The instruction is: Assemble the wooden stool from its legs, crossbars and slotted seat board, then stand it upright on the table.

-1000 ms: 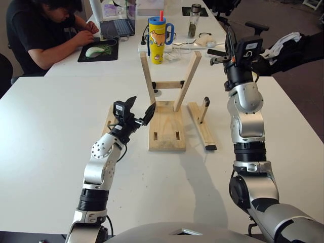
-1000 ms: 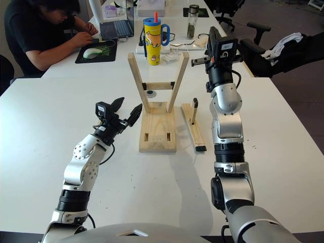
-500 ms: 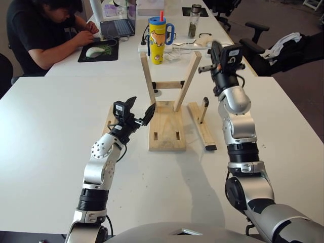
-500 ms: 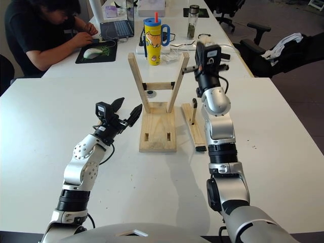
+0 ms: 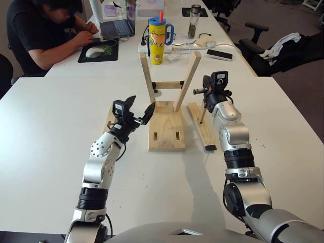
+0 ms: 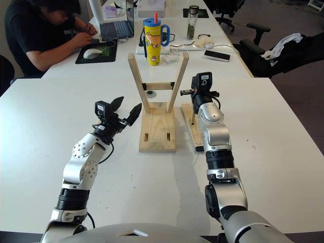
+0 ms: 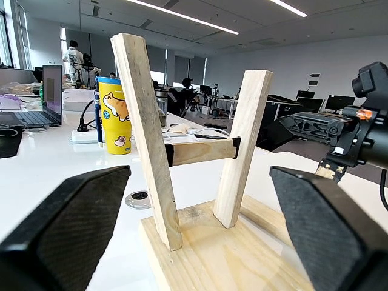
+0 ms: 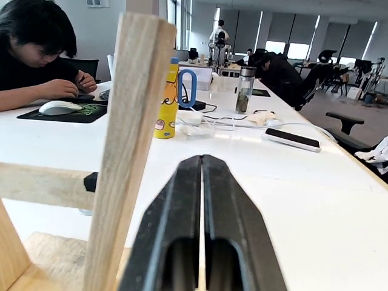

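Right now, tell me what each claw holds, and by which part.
Nothing is held. The left claw hangs open beside the seat board; the right claw is shut and empty, near the upright leg.

The left arm (image 5: 98, 167) is bent at the elbow, with the forearm angled up, forward and a little toward the robot's right. The left gripper (image 5: 139, 107) points ahead, its 2 fingers (image 5: 129, 102) spread wide apart and nothing between them. The right arm (image 5: 235, 147) reaches forward almost straight, with the wrist turned inward. The right gripper (image 5: 201, 92) points ahead, its 2 fingers (image 8: 176, 242) pressed flat together along a thin seam.
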